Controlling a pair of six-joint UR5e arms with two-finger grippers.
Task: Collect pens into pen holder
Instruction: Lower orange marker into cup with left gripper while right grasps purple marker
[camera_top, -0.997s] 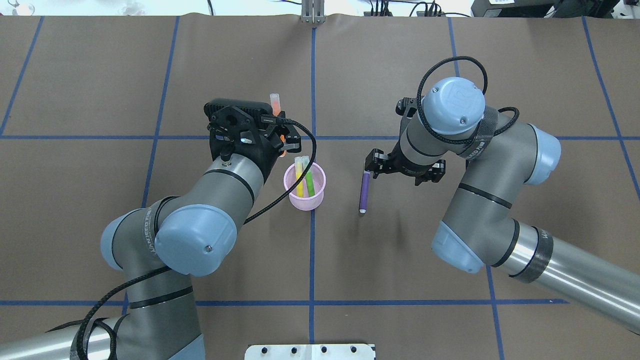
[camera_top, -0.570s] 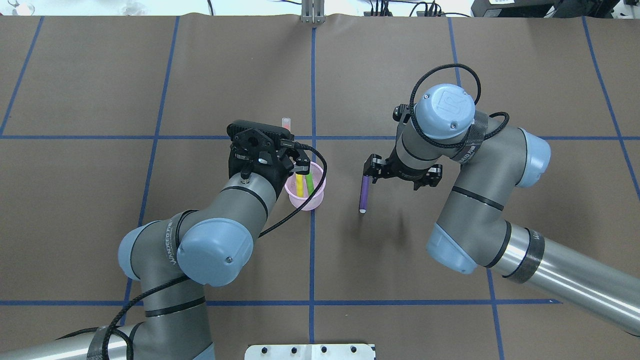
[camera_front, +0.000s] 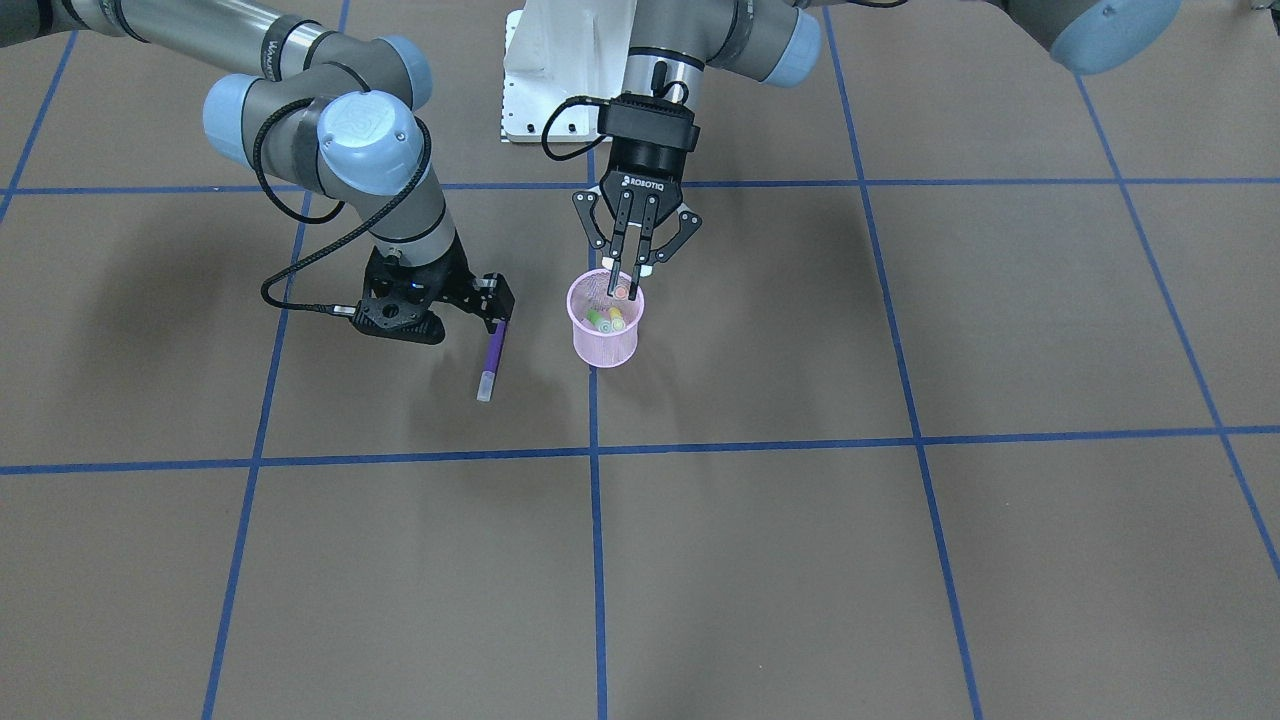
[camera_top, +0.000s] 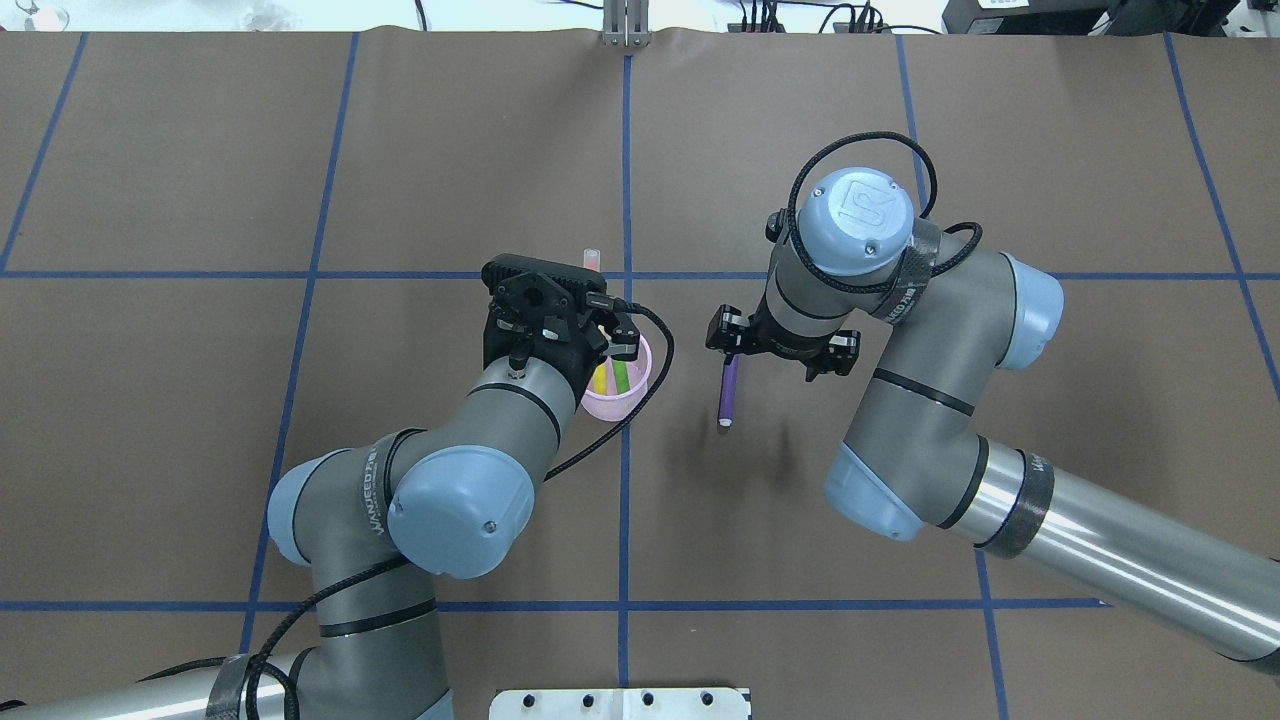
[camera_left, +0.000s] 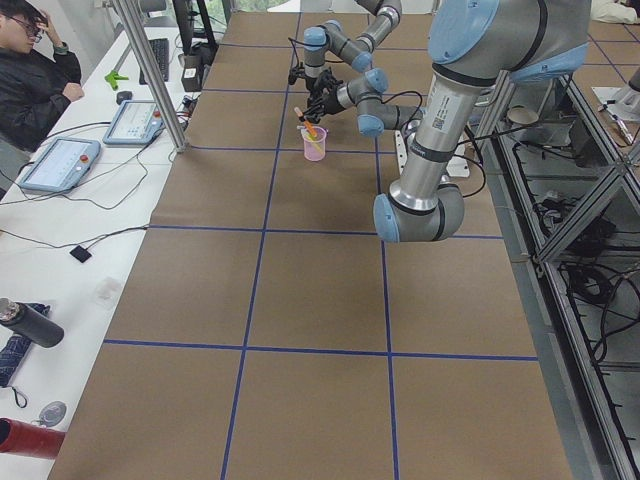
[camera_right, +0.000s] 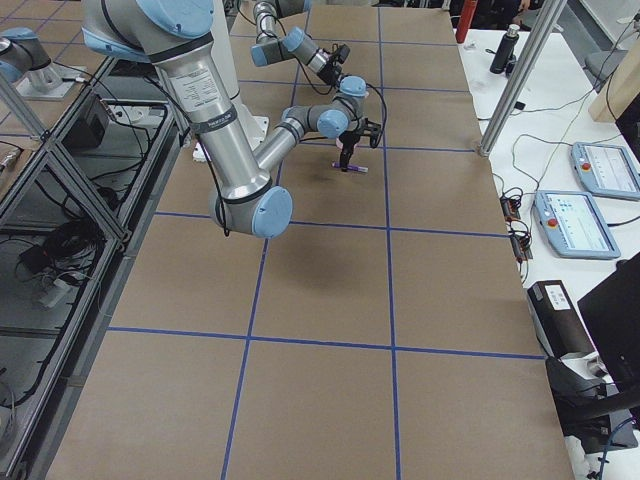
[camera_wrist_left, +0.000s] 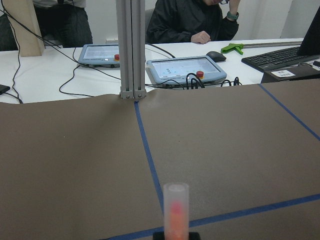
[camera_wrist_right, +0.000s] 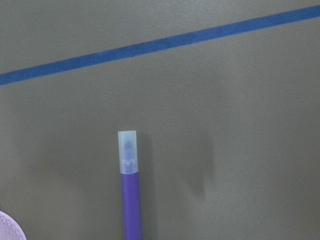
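Pen holder (camera_top: 612, 405): upright on worktop (camera_top: 800, 150), on the central blue line (camera_top: 627, 150). Inside, visible in overhead and front views: yellow pen (camera_top: 599, 378) and green pen (camera_top: 620, 375), side by side, caps up.

Orange pen (camera_wrist_left: 176, 212): clearly tilted, pale cap uppermost, at the rim's 12 o'clock in front view. Grasped by left pincer (camera_front: 626, 292). Fingers clenched on it in front view, hidden beneath the wrist in overhead view. Left wrist view limited to the cap.

Purple pen (camera_top: 729, 390): at 3 o'clock of holder in overhead view, apart from it, cap toward 6 o'clock, other end beneath right pincer (camera_front: 498, 310). Right pincer grip state: open, holding nothing. Right wrist view limited to the pen's capped half and a sliver of pink rim at 7 o'clock.
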